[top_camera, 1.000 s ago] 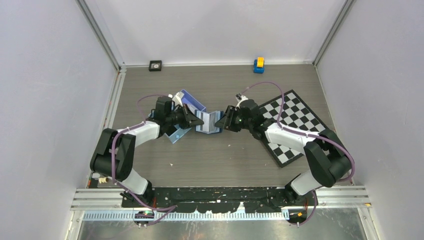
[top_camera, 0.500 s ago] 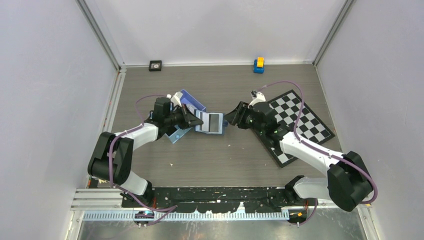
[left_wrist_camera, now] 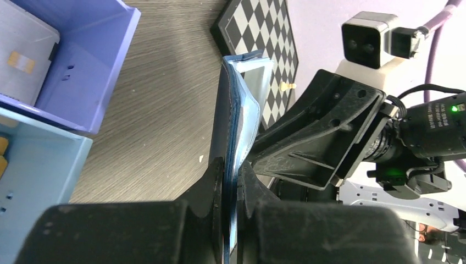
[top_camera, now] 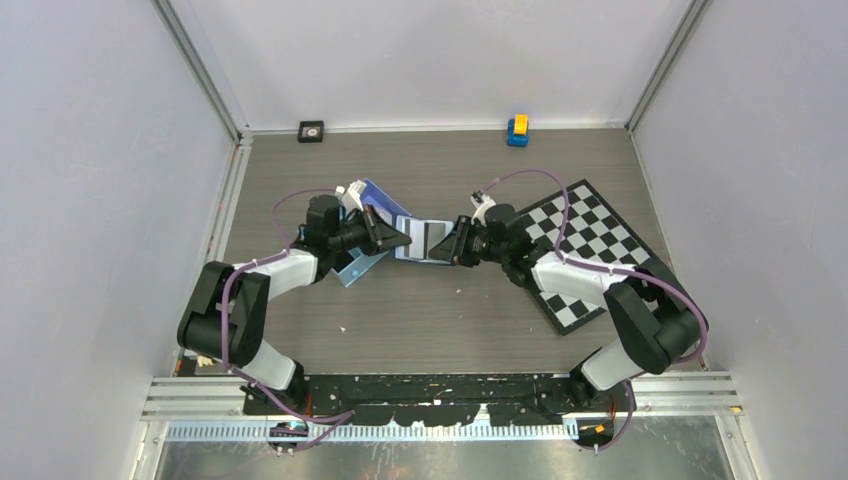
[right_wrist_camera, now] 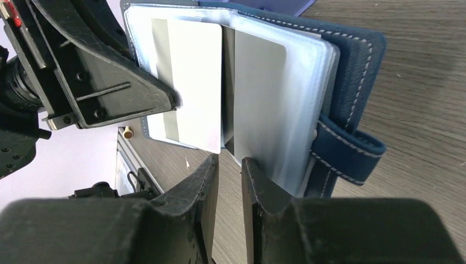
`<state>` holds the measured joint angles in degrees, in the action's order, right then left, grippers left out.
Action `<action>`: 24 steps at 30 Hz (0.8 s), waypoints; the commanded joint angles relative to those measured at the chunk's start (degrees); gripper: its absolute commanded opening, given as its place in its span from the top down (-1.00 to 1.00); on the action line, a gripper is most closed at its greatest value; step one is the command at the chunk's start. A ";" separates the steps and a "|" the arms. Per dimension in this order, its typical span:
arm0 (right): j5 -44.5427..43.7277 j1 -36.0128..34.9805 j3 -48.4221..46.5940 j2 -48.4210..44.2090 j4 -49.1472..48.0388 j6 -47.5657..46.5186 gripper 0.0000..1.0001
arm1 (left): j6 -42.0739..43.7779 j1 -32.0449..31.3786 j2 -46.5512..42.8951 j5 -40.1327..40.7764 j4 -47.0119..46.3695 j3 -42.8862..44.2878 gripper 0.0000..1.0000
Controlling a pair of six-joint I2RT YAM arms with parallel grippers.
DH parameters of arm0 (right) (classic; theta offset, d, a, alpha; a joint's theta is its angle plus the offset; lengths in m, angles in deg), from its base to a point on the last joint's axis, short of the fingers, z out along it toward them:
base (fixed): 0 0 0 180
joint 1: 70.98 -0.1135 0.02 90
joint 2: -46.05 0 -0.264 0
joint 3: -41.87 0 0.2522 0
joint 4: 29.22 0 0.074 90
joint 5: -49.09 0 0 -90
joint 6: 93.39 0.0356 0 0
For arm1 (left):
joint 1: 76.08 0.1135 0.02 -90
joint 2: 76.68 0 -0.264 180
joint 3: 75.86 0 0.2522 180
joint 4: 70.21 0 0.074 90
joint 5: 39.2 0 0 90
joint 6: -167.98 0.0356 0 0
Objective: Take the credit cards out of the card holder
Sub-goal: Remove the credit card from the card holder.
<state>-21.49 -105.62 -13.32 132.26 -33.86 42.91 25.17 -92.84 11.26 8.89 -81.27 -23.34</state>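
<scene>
The navy card holder [top_camera: 425,240] is held open and roughly flat above the table, and my left gripper [top_camera: 398,240] is shut on its left side. The left wrist view shows the left gripper [left_wrist_camera: 231,168] pinching the cover and clear sleeves of the card holder [left_wrist_camera: 237,104]. In the right wrist view the card holder [right_wrist_camera: 351,66] shows a white card [right_wrist_camera: 195,82] and a grey card [right_wrist_camera: 258,88] in its sleeves. My right gripper [right_wrist_camera: 229,160] sits just below their lower edge, narrowly open, with only table showing in the gap. A grey chip card [left_wrist_camera: 25,52] lies in the purple bin [left_wrist_camera: 93,71].
The purple and light-blue tray [top_camera: 352,265] lies right behind my left gripper. A chessboard [top_camera: 590,250] lies under the right arm. A small blue and yellow toy [top_camera: 517,130] and a black square piece [top_camera: 311,131] sit at the back wall.
My right gripper pulled back to the right and opened wider, then came back to the card holder's right edge with its jaws closer together. The left gripper kept its hold.
</scene>
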 commanded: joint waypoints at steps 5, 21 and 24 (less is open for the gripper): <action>5.72 3.71 0.37 0.16 -10.76 5.66 0.30 | -3.81 -0.01 -1.26 -4.65 -9.41 -0.43 1.00; 11.04 5.28 4.58 -0.43 -25.25 11.66 0.18 | -12.51 -1.96 2.59 -10.61 -22.15 0.17 1.00; 11.49 5.35 4.59 -0.10 -25.95 12.18 0.22 | -13.23 -2.05 2.65 -10.97 -23.44 0.10 1.00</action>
<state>-11.70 -100.48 -9.10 132.72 -54.29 53.82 13.78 -94.50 14.21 0.82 -98.12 -24.45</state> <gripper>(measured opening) 0.405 0.058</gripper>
